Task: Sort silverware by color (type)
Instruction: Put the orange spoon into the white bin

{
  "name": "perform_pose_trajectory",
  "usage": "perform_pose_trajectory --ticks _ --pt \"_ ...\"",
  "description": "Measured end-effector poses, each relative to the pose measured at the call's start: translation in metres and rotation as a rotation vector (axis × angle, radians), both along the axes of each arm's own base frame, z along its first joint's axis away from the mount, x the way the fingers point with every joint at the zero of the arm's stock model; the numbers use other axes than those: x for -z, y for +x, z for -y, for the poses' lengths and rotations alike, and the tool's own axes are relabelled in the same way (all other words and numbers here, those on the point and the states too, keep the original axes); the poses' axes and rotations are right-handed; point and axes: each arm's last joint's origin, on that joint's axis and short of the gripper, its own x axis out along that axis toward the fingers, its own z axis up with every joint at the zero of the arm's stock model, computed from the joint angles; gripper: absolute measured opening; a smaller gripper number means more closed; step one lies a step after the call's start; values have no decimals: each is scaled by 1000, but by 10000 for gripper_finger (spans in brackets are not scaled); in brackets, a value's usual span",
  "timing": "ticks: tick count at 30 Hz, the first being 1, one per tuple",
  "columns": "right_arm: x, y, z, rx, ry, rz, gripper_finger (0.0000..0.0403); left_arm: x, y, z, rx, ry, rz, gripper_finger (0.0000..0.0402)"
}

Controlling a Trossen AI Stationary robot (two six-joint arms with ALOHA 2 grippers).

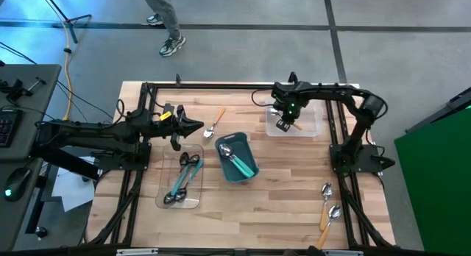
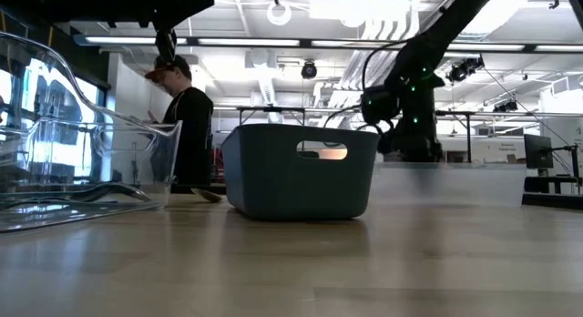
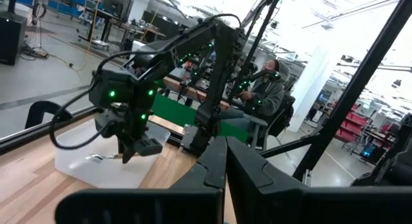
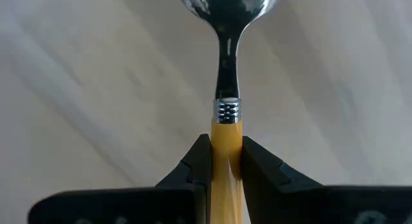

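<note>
Right wrist view: right end effector (image 4: 225,161) clenched on orange spoon (image 4: 226,102) handle, over clear tray (image 1: 313,128) for drop-off; left end effector (image 1: 197,126) clenched empty, waiting.

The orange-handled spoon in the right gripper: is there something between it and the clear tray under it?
Nothing visible does. The right gripper is shut on the orange-handled spoon right above the clear tray at the table's far right. In the right wrist view only the pale tray floor shows past the spoon.
</note>
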Motion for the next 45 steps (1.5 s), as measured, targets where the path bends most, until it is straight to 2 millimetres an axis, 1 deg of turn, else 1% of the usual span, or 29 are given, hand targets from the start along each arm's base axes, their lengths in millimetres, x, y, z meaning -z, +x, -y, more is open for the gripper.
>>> perform_pose_trajectory --ticks 3,7,13,16,20,24,26,31,34,36,40,42,45 --pt "5 1 1 24 3 -20 39 0 0 0 -1 0 0 0" --pt "6 1 1 32 0 -22 43 0 0 0 -1 0 0 0" --pt "6 1 2 27 -18 -27 124 0 0 0 -2 0 0 0" --pt "6 1 2 27 -20 -26 152 0 0 0 -5 0 0 0" --pt "6 1 2 28 -20 -23 171 0 0 0 -5 0 0 0" --pt "5 1 2 6 -10 -16 175 0 0 0 -5 0 0 0" --pt "2 0 -1 -24 18 2 175 0 0 0 -5 0 0 0" --pt "-21 -10 -9 -83 32 11 176 0 0 0 -6 9 -2 0" --pt "-41 -16 -13 -93 -9 61 176 0 0 0 -7 18 -3 0" --pt "-59 -21 -17 -90 -53 114 177 0 0 0 -7 18 -3 0" --pt "-95 -33 -27 -70 -153 246 177 0 0 0 -7 18 -3 0" --pt "-110 -39 -35 -57 -195 355 177 0 0 0 -7 18 -3 0" --pt "-117 -53 -54 -18 -208 529 177 0 0 0 -7 18 -3 0"
